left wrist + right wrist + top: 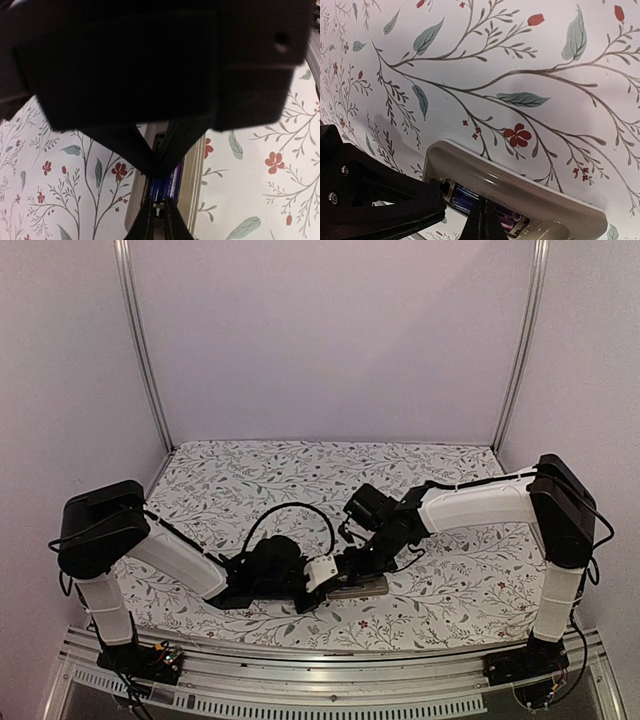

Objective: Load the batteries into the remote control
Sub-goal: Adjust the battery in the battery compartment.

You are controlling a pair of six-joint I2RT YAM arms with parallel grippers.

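Crowding both end effectors onto one small bay is what worries us most. The remote control lies back-up near the middle of the bench's near edge. Its bay is open and the batteries show dark blue-purple inside. The right end effector is clenched on nothing, its joined tips pressed down into the bay beside a cell. The left end effector is drawn in to a narrow slit at the end of a battery; whether it actually pinches that cell we cannot tell.

We judge three risks. A cell not fully seated could spring out once the pressing tips lift. The remote is light and sits on smooth printed cloth, so a sideways push from either arm could slide or tip it. The fingers of the two arms sit almost touching, so any move by one could knock the other.

Nothing else lies near the remote. The left arm's cable loops just behind the work, and the frame posts stand at the far corners, well apart. The main obstruction is the arms themselves: the right end effector's body fills most of the left wrist view and hides much of the bay.
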